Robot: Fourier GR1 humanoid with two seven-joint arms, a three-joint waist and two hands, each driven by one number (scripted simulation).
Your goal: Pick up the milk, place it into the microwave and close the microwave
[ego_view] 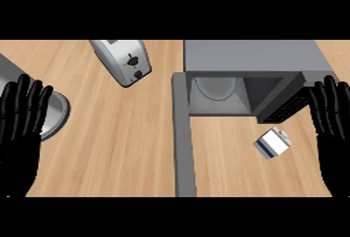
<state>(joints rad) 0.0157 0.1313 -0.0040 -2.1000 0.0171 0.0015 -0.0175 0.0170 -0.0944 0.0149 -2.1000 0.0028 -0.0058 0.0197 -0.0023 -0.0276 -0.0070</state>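
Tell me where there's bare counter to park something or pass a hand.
The widest bare wood lies between the toaster, the left hand and the open microwave door. A smaller patch sits right of the door, below the microwave, around the milk. It is crowded near the right hand, between milk and microwave.

toaster (125, 61), perhaps a plate (58, 113), wooden counter (123, 148)
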